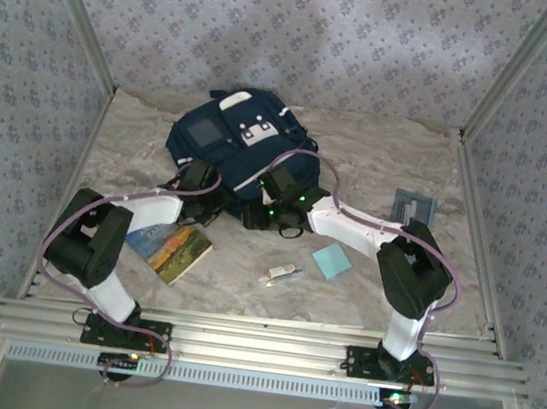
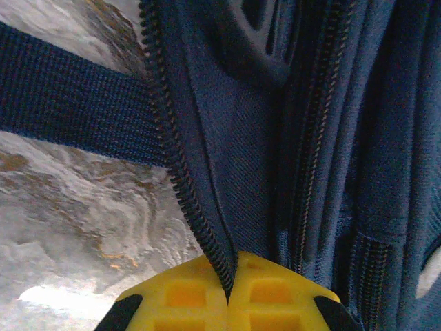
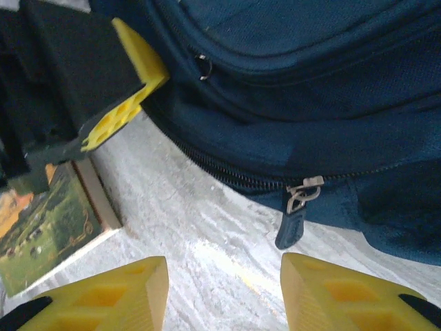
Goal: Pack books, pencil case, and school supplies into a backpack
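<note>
The navy backpack (image 1: 234, 137) lies at the back centre of the table, grey patch up. My left gripper (image 2: 231, 265) is shut on the backpack's (image 2: 227, 131) zipper edge, the teeth pinched between its yellow fingers (image 3: 131, 89) at the bag's near-left side (image 1: 196, 178). My right gripper (image 3: 224, 276) stands open just before the bag's near edge (image 1: 274, 186), nothing between its fingers; a zipper pull (image 3: 293, 221) hangs ahead of them. The book (image 1: 169, 248) lies near left. The light-blue pad (image 1: 331, 262) and white stick (image 1: 280, 275) lie near centre. The grey pencil case (image 1: 413, 207) lies at right.
A dark strap (image 2: 69, 103) of the bag runs across the pale marbled tabletop (image 1: 241, 296). Patterned walls (image 1: 21, 131) close in the left, back and right. A metal rail (image 1: 255, 345) bearing both arm bases runs along the near edge.
</note>
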Controlling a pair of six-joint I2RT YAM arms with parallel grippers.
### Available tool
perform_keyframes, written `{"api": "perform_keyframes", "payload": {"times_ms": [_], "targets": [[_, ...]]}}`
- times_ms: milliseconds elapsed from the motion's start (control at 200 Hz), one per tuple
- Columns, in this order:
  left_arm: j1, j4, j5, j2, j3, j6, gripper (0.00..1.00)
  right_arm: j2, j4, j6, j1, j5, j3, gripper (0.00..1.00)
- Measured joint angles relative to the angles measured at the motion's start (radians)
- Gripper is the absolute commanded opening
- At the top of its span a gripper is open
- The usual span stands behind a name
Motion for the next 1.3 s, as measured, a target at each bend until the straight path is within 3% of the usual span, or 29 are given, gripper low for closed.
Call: {"api": "perform_keyframes", "payload": {"times_ms": [460, 525, 655, 750, 919, 1109, 1299], "targets": [[-0.013, 0.027, 0.001, 0.01, 0.0, -0.047, 0.0, 0.093, 0.039, 0.1, 0.044, 0.204, -0.009, 0.4], [-0.013, 0.027, 0.001, 0.01, 0.0, -0.049, 0.0, 0.101, 0.037, 0.098, 0.049, 0.226, -0.009, 0.33], [-0.013, 0.027, 0.0, 0.01, 0.0, -0.049, 0.0, 0.104, 0.024, 0.085, 0.047, 0.261, -0.009, 0.01], [-0.011, 0.026, 0.001, 0.011, 0.001, -0.044, 0.0, 0.101, 0.02, 0.044, 0.038, 0.261, -0.011, 0.0], [0.027, 0.023, 0.054, 0.013, 0.005, -0.013, 0.0, 0.083, -0.021, -0.162, -0.028, 0.15, 0.0, 0.0], [0.076, -0.013, 0.088, 0.007, 0.047, 0.061, 0.0, 0.097, -0.192, -0.416, -0.206, -0.074, 0.145, 0.0], [0.117, -0.062, 0.086, -0.019, 0.061, 0.121, 0.0, 0.161, -0.333, -0.577, -0.341, -0.153, 0.252, 0.0]]}}
